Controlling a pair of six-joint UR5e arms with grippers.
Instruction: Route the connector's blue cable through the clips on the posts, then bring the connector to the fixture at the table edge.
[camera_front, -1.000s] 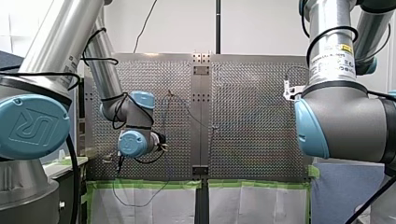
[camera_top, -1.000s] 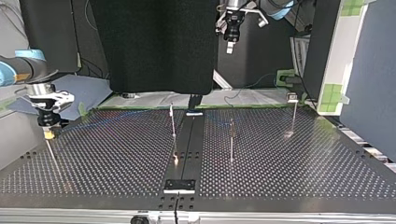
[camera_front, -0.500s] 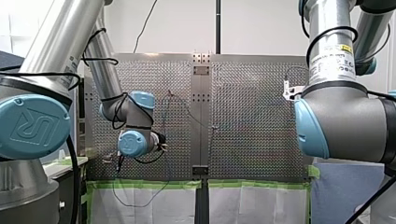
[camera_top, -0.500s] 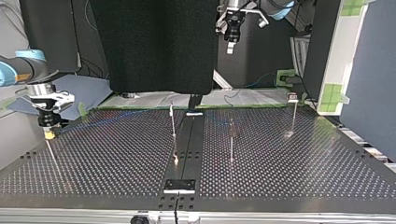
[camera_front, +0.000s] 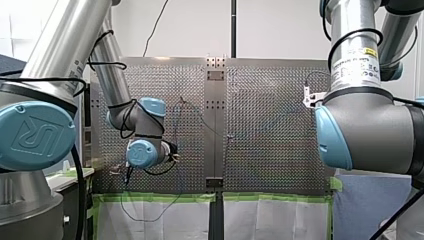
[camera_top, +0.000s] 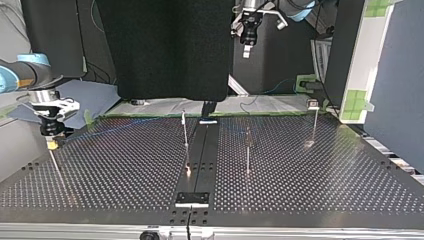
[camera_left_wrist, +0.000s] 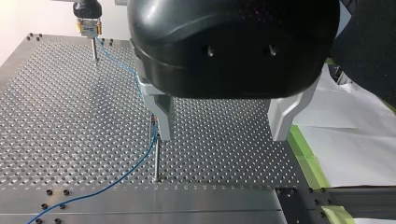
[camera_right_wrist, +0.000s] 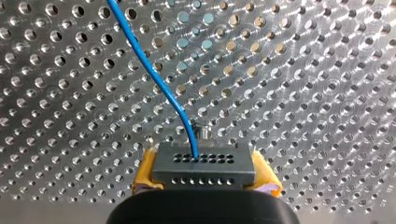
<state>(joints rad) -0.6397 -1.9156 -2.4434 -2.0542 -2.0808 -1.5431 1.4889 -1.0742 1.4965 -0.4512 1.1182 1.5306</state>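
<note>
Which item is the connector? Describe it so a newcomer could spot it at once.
Start at the perforated table and go to its edge at the top view's left, where my right hand hangs. Between that hand's yellow pads sits the connector, a grey block with rows of holes; unlike the thin posts, a blue cable leaves it.

Perforated table, black panel behind it, green tape, white sheet
</note>
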